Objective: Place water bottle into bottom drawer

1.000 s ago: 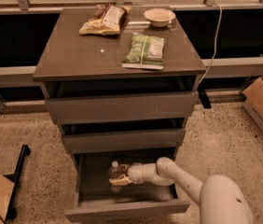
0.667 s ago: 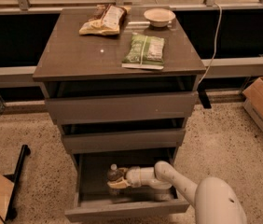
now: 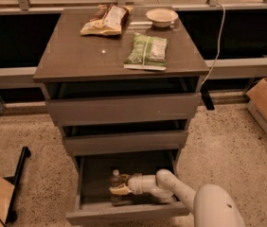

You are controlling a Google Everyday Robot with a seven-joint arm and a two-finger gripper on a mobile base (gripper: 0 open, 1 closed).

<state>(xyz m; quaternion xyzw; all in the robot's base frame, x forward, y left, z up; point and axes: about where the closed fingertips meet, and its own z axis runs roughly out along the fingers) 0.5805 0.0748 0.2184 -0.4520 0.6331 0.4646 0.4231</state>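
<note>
The water bottle (image 3: 116,178), upright and being released by the end effector (image 3: 119,189), has been lowered a little further inside the open bottom drawer (image 3: 124,213), below the front edge of the tabletop (image 3: 76,56), so that only the rest of its release is judged to be left.

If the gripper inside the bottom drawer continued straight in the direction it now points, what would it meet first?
The gripper points at the water bottle, which stands at its tip, so that comes first. Beyond it probably lies the left wall of the bottom drawer, though depth is unclear.
</note>
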